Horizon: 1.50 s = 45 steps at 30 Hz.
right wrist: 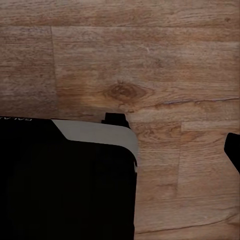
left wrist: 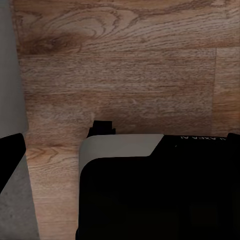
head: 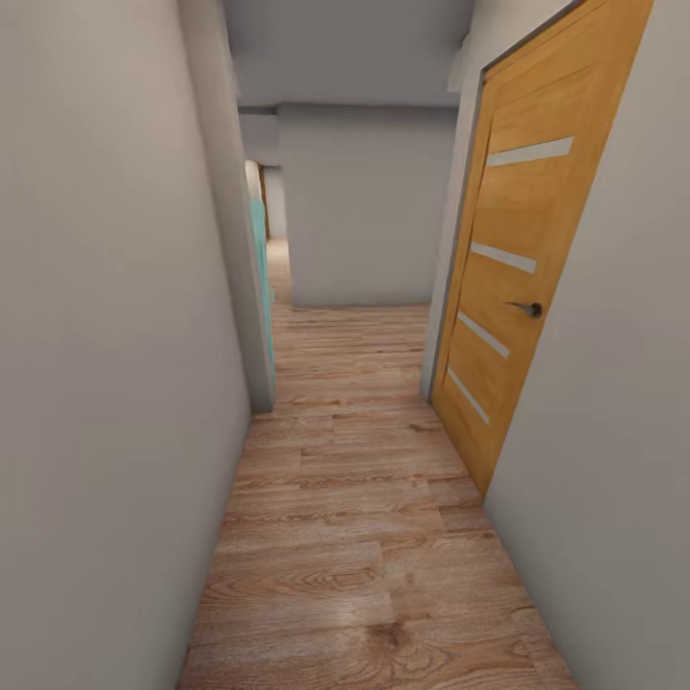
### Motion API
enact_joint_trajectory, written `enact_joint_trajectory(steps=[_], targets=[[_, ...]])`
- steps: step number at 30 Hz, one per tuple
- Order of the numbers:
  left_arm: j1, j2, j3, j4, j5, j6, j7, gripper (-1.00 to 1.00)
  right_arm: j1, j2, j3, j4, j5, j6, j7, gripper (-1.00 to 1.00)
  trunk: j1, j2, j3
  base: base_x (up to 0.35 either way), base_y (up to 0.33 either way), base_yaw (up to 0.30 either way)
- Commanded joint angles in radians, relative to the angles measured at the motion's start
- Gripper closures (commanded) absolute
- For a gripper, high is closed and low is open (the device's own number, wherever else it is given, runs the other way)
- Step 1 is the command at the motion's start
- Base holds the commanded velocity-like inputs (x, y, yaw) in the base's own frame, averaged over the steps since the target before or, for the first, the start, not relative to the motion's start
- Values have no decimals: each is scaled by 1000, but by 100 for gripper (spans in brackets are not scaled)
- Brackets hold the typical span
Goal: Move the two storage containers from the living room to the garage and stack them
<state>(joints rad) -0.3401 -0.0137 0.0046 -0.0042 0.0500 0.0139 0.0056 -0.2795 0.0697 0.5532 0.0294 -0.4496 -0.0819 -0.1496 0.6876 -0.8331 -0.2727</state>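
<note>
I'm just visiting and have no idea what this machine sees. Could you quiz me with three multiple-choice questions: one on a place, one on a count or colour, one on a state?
1. Where is the wooden door in the head view?
A. On the right wall
B. On the left wall
C. At the far end

2. How many pale horizontal strips does the door have?
A. Two
B. Four
C. Six

3. What state is the door in?
A. Wide open
B. Shut
C. Off its hinges

Answers: 1 A, it lines the right side of the corridor. 2 B, four pale bars run down its panel. 3 B, it sits flush in its frame, handle showing.
</note>
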Motion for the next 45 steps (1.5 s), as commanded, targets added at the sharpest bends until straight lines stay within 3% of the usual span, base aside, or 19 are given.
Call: enact_joint_trajectory(steps=[1, 20, 45], targets=[[0, 0, 0, 0, 5, 1, 1, -100, -1, 1, 8, 3, -10, -6, -1, -100, 0, -1, -1, 0, 0, 3], [0, 0, 0, 0, 5, 2, 1, -100, -1, 0, 10, 3, -9, -6, 8, -100, 0, -1, -1, 5, 0, 0], [0, 1, -1, 0, 4, 3, 1, -100, -1, 1, 11, 3, -8, -7, 8, -100, 0, -1, -1, 310, 0, 0]])
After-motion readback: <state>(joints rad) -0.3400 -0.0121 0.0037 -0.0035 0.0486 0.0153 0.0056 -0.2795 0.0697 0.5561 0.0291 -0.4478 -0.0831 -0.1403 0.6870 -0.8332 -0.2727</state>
